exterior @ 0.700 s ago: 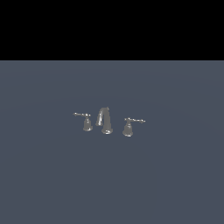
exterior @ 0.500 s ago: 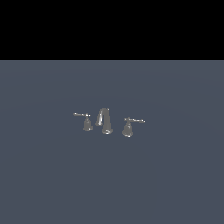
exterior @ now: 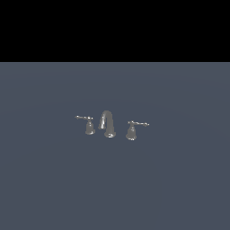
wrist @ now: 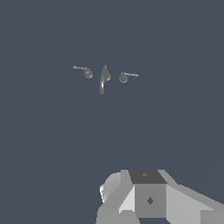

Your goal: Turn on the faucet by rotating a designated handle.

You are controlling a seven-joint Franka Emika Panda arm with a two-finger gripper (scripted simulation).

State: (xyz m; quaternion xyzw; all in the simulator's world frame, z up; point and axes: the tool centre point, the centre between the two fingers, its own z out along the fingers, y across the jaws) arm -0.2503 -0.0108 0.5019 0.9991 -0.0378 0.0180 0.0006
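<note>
The faucet is a tiny chrome set on the flat grey-blue surface, with an arched spout [exterior: 108, 124] between two lever handles. The handle [exterior: 88, 125] stands on the exterior view's left of the spout, its thin lever pointing away from the spout. The twin handle [exterior: 132, 130] points its lever the other way. In the wrist view I look down on the spout [wrist: 103, 78], the handle [wrist: 87, 72] and the twin [wrist: 124, 77] from well above. Only the grey housing [wrist: 148, 199] of my gripper shows there, far from the faucet. Its fingers are out of frame, and the exterior view shows no arm.
A plain grey-blue floor [exterior: 179, 179] spreads around the faucet on every side. A black band [exterior: 115, 29] fills the upper part of the exterior view.
</note>
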